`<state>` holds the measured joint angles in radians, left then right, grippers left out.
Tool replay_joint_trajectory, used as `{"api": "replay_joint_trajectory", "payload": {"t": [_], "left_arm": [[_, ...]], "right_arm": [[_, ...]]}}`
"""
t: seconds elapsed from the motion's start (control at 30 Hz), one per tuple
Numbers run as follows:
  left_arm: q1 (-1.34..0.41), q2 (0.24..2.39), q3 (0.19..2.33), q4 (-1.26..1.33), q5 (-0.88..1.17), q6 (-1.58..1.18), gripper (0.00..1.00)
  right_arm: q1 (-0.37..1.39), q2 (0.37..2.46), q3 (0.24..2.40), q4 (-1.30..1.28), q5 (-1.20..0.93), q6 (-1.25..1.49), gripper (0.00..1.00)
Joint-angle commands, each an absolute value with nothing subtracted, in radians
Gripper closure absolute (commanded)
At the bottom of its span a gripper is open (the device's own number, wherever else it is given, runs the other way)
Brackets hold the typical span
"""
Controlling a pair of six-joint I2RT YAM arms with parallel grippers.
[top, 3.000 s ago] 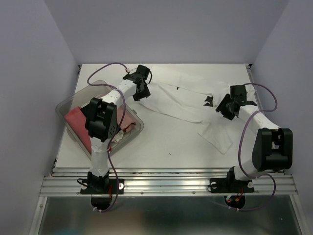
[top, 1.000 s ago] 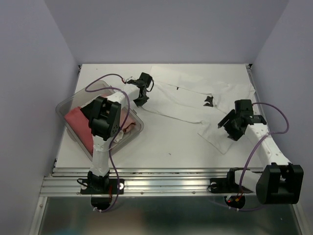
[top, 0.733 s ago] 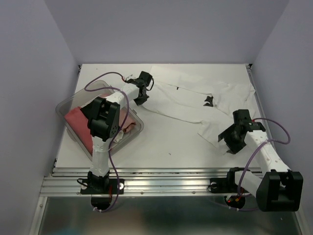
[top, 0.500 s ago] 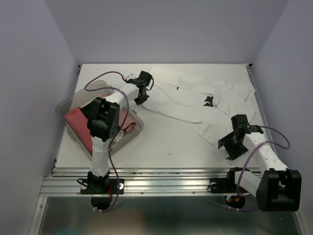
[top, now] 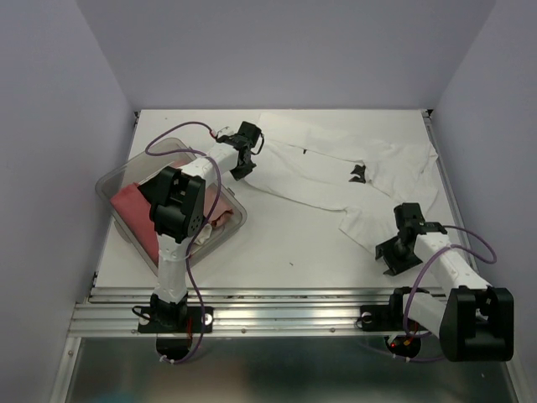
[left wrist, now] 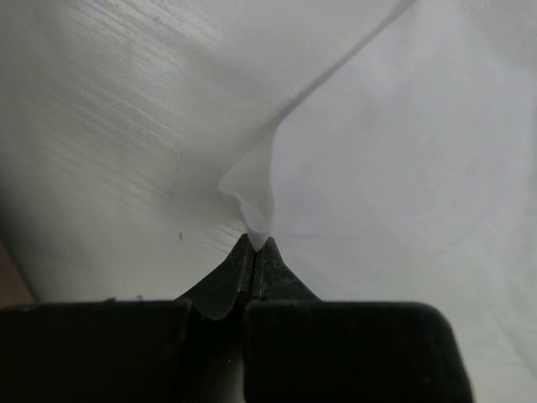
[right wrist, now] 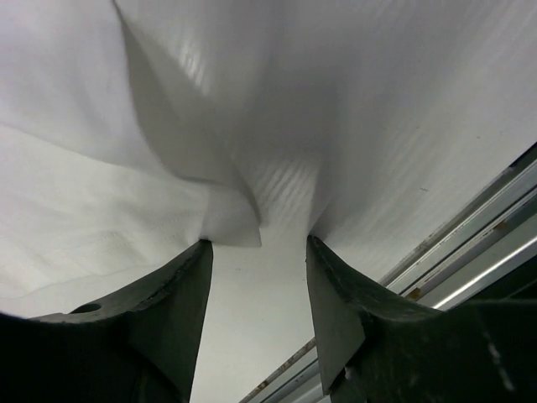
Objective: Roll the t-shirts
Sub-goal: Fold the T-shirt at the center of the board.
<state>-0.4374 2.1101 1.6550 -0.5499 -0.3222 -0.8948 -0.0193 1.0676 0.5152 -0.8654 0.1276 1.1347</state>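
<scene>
A plain white t-shirt (top: 336,168) lies spread over the back right of the table, its dark neck label (top: 359,173) facing up. My left gripper (top: 242,168) is at the shirt's left edge. In the left wrist view the left gripper (left wrist: 254,243) is shut on a small pinch of the white cloth (left wrist: 403,151). My right gripper (top: 388,259) sits low at the shirt's near corner. Seen from the right wrist, the right gripper (right wrist: 258,243) is open, and a cloth corner (right wrist: 235,225) lies just ahead of its tips. A salmon-pink t-shirt (top: 134,210) lies in the tub.
A clear plastic tub (top: 126,172) stands at the left beside the left arm. The table's metal rail (top: 294,306) runs along the near edge, close to the right gripper, and the same rail (right wrist: 478,252) shows at the right of the right wrist view.
My right arm has moved toward the near edge, down to the shirt's near corner, and its jaws are still open. The left gripper has moved down a little and closed on the cloth.
</scene>
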Motion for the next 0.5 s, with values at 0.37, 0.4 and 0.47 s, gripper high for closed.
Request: {"api": "replay_joint_trajectory", "payload": {"t": [0.37, 0.4, 0.47], "left_arm": [[-0.439, 2.048, 1.669, -0.575, -0.362, -0.884, 1.0], [-0.439, 2.046, 1.669, -0.575, -0.365, -0.884, 1.0], [-0.439, 2.046, 1.67, -0.575, -0.364, -0.882, 1.0]], "right_arm": [[-0.026, 0.976, 0.492, -0.713, 0.186, 1.169, 0.38], [-0.026, 0.977, 0.488, -0.709, 0.186, 1.17, 0.38], [-0.026, 0.992, 0.48, -0.69, 0.18, 1.172, 0.38]]}}
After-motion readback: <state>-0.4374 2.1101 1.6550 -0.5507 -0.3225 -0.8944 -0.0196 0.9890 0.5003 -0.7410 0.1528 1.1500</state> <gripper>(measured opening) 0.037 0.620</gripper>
